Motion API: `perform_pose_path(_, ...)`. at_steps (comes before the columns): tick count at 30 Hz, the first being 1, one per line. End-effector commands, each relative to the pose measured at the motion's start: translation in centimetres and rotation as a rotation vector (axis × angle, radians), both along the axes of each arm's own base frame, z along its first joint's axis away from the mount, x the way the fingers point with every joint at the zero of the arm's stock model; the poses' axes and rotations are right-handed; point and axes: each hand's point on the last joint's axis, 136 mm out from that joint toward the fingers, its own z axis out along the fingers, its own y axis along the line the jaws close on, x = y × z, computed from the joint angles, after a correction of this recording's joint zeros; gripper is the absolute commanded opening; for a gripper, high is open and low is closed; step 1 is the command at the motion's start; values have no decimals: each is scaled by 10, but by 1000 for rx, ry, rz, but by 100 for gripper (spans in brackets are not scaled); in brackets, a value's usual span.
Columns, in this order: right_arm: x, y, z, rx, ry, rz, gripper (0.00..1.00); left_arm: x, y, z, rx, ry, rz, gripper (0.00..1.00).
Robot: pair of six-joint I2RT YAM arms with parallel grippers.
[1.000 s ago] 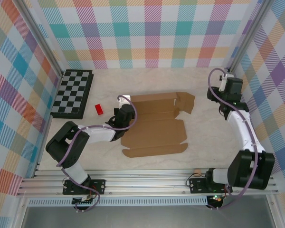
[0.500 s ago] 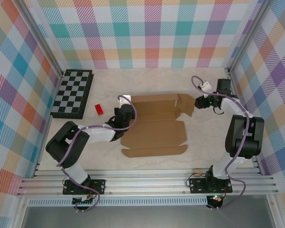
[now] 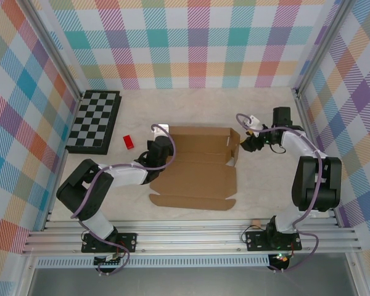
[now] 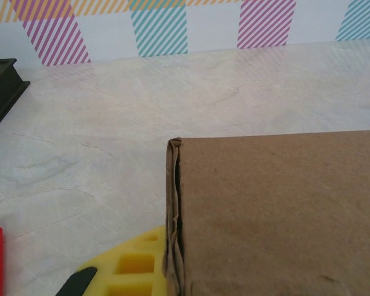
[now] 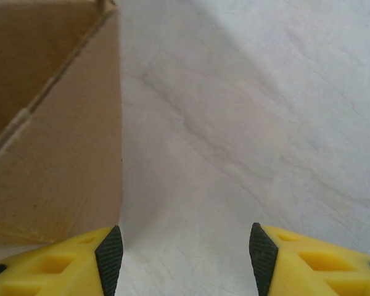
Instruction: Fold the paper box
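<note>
Hold on the left: left pincer [image 3: 166,140] pressed together on the doubled-over left end of the far wall [image 3: 197,131] of the paper box [image 3: 197,176], one yellow finger [image 4: 126,271] showing just outside the cardboard edge
Why held so: judged an anchoring pinch, fixing the sheet against sliding while its other end is worked, and propping the far wall upright
Hold on the right: right pincer [image 5: 185,245] spread, nothing between the fingers, low over bare surface [image 3: 271,185]
Why placed so: raised end flap [image 3: 234,147] just outside the box-side finger, touching or barely apart, cannot tell which; seemingly set to press that flap inward toward the base panel
Where the box lies: between the two pincers, base panel flat on the surface, far wall and right end flap standing, near flap [image 3: 191,201] flat on the side toward the arm bases
Stage, as a judgement: partway, with the near flap and the closing tucks not yet done
Around: black-and-grey chessboard [image 3: 94,121] well off to the left of the left pincer; red block [image 3: 129,142] nearer, just left of that pincer's wrist, apart from the cardboard; tiny brown scrap [image 3: 255,222] well behind the right pincer, close to that arm's base
In the way: nothing between the right pincer and the end flap
Possible trouble: a sideways push on the flap could drag the whole sheet should the left pinch slip
</note>
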Motion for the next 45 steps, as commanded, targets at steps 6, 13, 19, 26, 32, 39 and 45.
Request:
perform_pose_path(6,-33,40,28,96,-12,171,61,-11,-2,-14,9,61,-30,0)
perform_pose_path(13,-27,41,24,112,26,127,62,-12,-1,-13,5,58,-29,0)
perform_pose_path(19,-23,33,12,76,48,77,62,-12,0,-15,13,60,-25,0)
perform_pose_path(26,-47,45,15,146,91,135,64,-9,0,-15,13,58,-15,0)
perform_pose_path(32,-58,50,15,165,103,173,67,-7,-1,-15,17,59,-14,0)
perform_pose_path(39,-63,47,1,65,97,180,67,-7,-2,-13,22,56,-17,0)
perform_pose_path(45,-58,15,-13,-67,-8,118,69,-7,-3,-12,30,55,-27,0)
